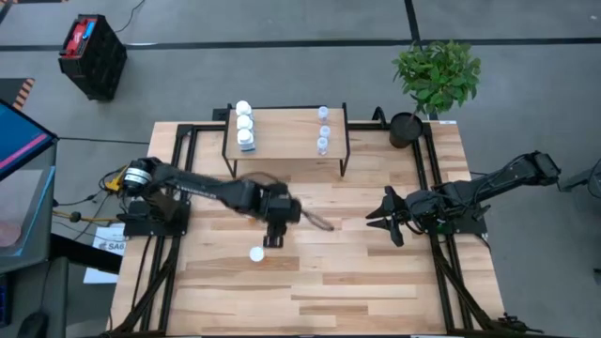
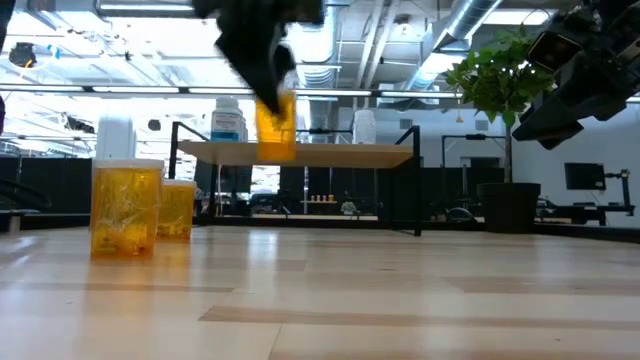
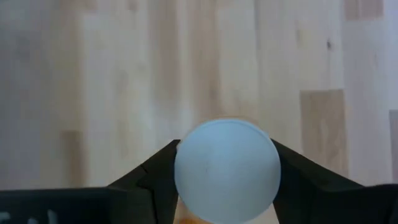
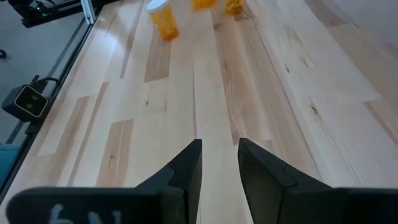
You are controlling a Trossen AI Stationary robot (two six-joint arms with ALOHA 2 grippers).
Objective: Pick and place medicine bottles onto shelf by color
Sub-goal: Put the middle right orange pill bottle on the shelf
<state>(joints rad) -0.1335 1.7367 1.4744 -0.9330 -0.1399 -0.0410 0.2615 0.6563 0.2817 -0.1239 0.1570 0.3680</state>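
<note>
My left gripper (image 1: 274, 235) hangs over the middle of the table, shut on an orange bottle (image 2: 276, 125) with a white cap (image 3: 227, 171). Two more orange bottles (image 2: 125, 205) (image 2: 176, 207) stand upright on the tabletop; one white cap (image 1: 256, 253) shows just near of my left gripper. On the shelf (image 1: 285, 155), three white bottles (image 1: 244, 127) stand in a row at its left end and three clear bluish ones (image 1: 323, 130) at its right end. My right gripper (image 1: 385, 218) is open and empty, right of centre. My left gripper pinches the orange bottle between its two fingers (image 3: 155, 177), on the sides just below the white cap. The fingers come from above, pointing down. The bottle hangs below them, nearly upright, its orange body (image 2: 277, 135) lifted well clear of the table.
A potted plant (image 1: 434, 80) stands at the table's far right corner. The shelf's middle part (image 1: 285, 131) has no bottles on it. Bare tabletop lies near of my right gripper.
</note>
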